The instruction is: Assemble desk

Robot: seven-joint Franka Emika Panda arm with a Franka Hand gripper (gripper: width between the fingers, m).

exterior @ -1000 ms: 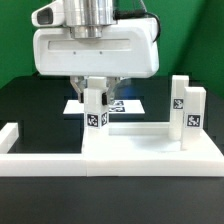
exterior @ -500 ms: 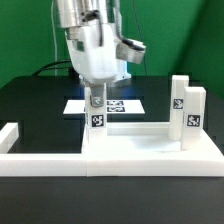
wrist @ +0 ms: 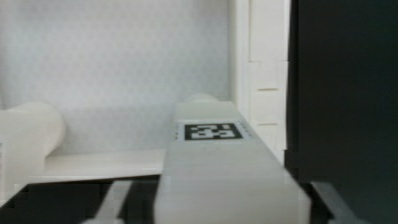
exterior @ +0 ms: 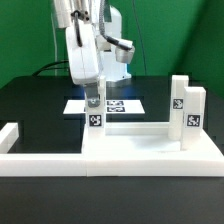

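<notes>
Two legs (exterior: 184, 109) stand upright on the desk top (exterior: 150, 152) at the frame's right. Left of centre, the gripper (exterior: 94, 99) is clamped on a third leg (exterior: 95, 112).

Bright, even light; blurry wrist view

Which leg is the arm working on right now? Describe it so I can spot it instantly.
Find the white desk top in front. Four tagged legs stand on it; take the front leg toward the exterior view's left. Unlike the free-standing legs, the tool grips its top.
</notes>
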